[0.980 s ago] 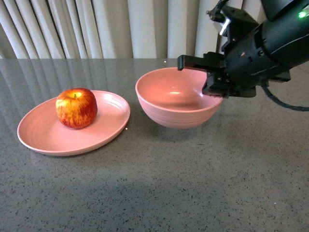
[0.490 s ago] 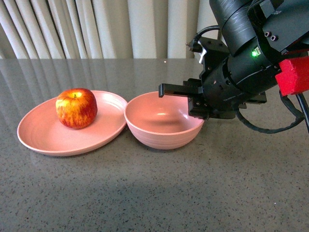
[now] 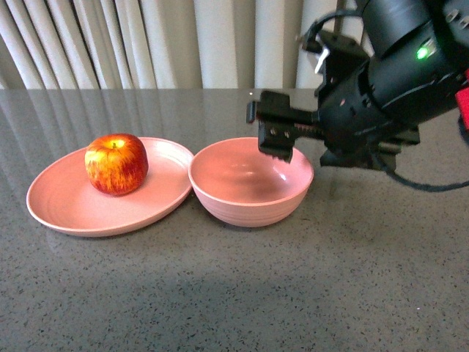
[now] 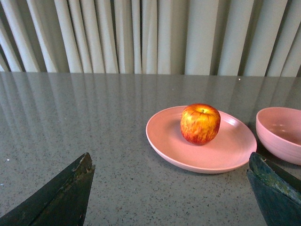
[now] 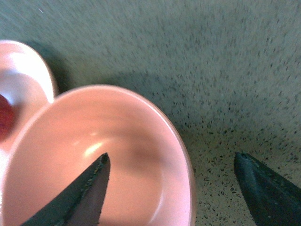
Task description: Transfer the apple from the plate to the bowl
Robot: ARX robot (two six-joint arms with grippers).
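Note:
The red and yellow apple sits upright on the wide pink plate at the left. The deep pink bowl stands right of the plate, their rims touching or nearly so. My right gripper is open and empty, hovering just above the bowl's right rim. In the right wrist view one finger of the gripper is over the bowl and the other outside it; the plate shows at the edge. My left gripper is open, low, some way from the apple, plate and bowl.
The grey speckled tabletop stretches in front of and around the dishes. Pale curtains hang behind the table's far edge. The bulky black right arm with its cables fills the upper right.
The bowl came left and down to rest beside the plate. My right gripper has since let go of its rim and shifted slightly. Apple and plate have not moved.

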